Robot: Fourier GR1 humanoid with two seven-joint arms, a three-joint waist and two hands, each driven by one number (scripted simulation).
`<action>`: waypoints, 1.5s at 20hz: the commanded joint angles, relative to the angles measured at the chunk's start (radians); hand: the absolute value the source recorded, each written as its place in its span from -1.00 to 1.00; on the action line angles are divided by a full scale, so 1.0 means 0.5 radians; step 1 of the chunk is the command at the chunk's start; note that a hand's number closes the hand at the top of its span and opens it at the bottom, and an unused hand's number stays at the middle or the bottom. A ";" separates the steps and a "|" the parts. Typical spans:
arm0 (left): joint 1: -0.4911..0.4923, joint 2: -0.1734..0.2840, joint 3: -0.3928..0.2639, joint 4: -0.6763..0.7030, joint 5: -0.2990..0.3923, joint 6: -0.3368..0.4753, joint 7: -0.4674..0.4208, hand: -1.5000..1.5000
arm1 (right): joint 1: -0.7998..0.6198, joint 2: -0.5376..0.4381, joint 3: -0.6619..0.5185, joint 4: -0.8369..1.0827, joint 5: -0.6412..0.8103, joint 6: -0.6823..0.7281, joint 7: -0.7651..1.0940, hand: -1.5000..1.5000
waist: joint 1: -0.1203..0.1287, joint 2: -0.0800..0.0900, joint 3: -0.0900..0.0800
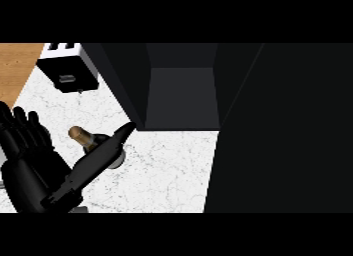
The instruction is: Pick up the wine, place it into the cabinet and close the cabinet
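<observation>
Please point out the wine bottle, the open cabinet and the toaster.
wine bottle (81, 135): head view, on its tan top.
cabinet (183, 97): head view, on its inside back wall.
toaster (68, 67): head view, on its black body.

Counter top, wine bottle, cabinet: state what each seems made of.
White counter top: looks like polished marble or stone, going by its fine grey veining. Dark wine bottle: probably glass, with a tan cork-like or foil top; the black hand partly hides it. Dark open cabinet: matte painted panels, material unclear.
</observation>
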 commanded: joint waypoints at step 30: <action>0.610 -0.055 0.253 0.756 2.015 -0.152 -2.083 -1.00 | -0.164 -0.044 -0.144 -0.226 -0.134 -0.077 0.265 -1.00 | 0.011 -0.002 -0.002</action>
